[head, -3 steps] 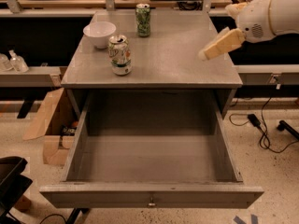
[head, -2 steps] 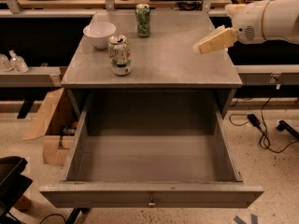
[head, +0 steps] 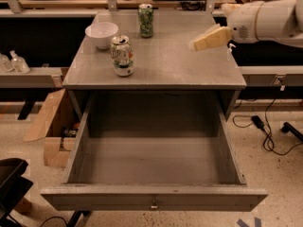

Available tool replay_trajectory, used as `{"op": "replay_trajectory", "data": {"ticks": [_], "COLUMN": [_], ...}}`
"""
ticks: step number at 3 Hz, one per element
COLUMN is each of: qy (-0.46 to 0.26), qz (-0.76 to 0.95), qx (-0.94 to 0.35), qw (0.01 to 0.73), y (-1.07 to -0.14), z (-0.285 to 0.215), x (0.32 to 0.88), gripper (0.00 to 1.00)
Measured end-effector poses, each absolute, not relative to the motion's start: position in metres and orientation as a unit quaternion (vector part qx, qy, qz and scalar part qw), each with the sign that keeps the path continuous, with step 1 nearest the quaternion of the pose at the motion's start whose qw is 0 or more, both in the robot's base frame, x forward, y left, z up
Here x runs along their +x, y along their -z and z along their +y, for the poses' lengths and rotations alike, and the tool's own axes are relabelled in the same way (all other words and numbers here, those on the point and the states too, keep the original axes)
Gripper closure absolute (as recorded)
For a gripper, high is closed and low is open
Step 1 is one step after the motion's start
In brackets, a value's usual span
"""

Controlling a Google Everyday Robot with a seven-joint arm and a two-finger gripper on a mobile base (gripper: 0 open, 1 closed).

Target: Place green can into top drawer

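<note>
The dark green can (head: 146, 20) stands upright near the table's (head: 175, 63) far edge; the grey top drawer (head: 154, 200) is pulled wide open; the gripper (head: 199, 44) hovers above the table's right side

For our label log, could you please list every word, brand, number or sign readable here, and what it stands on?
Slim dark green can: print too blurred to read.
White-and-green can with red mark: lettering too blurred to read.
Open grey metal top drawer, white bowl, beige tool above the grey tabletop, right side: no text seen.
</note>
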State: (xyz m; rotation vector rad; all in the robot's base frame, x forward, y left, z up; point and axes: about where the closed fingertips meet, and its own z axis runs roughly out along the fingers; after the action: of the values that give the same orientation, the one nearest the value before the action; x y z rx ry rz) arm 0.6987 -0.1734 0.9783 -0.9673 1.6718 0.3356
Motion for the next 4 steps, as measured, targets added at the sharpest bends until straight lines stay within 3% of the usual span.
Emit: {"op": "replay_trajectory", "data": {"ticks": [3,4], "qy": [-0.224,-0.238], "qz": [0.663,0.653], "qx": [-0.370,-0.352], "qw": [0.611,0.627], "y": [-0.939,-0.931], "z": [-0.084,-0.070], "x": [0.854,0.883], "gripper": [0.00,0.00]}}
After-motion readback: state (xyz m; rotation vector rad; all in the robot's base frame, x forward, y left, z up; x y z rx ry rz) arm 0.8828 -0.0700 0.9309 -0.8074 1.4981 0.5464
